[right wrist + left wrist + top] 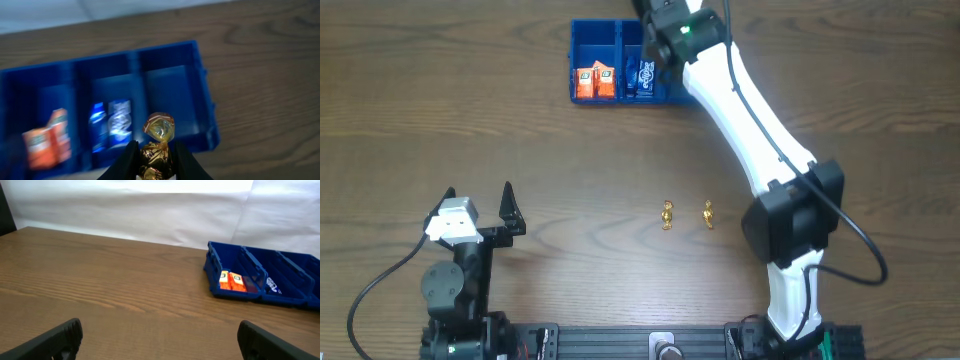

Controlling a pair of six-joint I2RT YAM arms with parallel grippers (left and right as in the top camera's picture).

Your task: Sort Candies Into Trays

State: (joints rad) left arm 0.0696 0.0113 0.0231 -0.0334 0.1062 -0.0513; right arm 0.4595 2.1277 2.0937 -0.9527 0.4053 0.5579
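A blue tray [582,45] with three compartments stands at the far middle of the table. Orange packets [594,82] lie in its left compartment and blue packets [645,72] in the middle one. In the right wrist view my right gripper [155,156] is shut on a gold-wrapped candy [158,134], held above the blue tray [202,90] near its empty compartment. Two more gold candies [667,215] [708,214] lie on the table in the middle. My left gripper [478,203] stands open near the front left, with nothing between its fingers.
The right arm [745,110] stretches diagonally from the front right up to the tray. The wooden table [440,110] spreads bare to the left and around the two loose candies. The left wrist view shows the blue tray [260,275] far off.
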